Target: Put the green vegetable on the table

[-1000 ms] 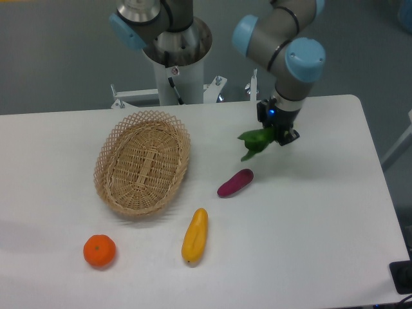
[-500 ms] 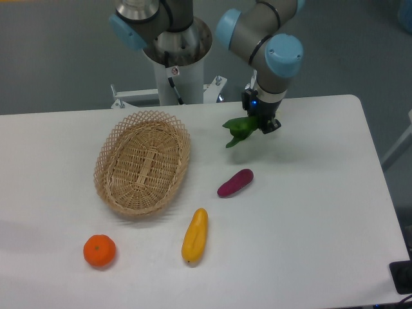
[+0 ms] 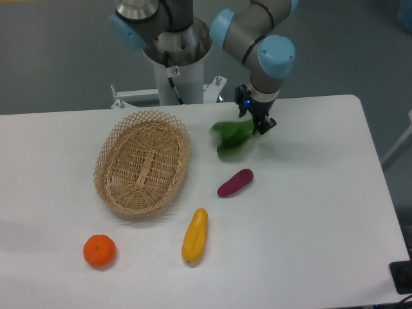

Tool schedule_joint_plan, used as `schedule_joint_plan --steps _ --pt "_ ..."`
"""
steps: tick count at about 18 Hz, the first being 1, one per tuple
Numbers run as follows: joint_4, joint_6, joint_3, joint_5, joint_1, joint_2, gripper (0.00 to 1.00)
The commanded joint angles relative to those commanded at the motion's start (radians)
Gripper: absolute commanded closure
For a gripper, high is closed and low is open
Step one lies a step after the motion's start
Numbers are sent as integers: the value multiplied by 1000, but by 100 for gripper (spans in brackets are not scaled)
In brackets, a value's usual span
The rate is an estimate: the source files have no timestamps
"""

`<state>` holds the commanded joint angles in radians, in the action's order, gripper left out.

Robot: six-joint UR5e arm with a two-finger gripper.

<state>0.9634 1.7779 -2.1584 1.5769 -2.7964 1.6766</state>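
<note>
The hand (image 3: 256, 124) hung over the far part of the desk (image 3: 322, 212), right of the wicker basket (image 3: 143, 161), with its fingers opening to let go of the green vegetable (image 3: 230, 136). The vegetable stuck out to the left of the hand, its leafy end drooping toward the desk surface, between the basket and the purple vegetable (image 3: 235, 182). Whether the low end already touched the desk could not be told from this view; it looked very close.

The step in hand seemed to be the setting down. To do it well, the arm should now move clear of the vegetable without nudging it, so the piece does not roll. The spot below appeared free, well apart from the basket rim and from the purple vegetable, so no sideways shift looked needed. The yellow vegetable (image 3: 194, 235) and the orange (image 3: 99, 250) lay near the front, far from the work
</note>
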Motion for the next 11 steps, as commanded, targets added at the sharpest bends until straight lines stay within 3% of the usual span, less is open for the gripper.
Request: schedule_joint_plan --steps 2,8,11 --pt "0 0 21 -2 -2 8 0" --pt "12 -2 142 -14 2 29 0" --pt "18 -3 233 -17 23 60 0"
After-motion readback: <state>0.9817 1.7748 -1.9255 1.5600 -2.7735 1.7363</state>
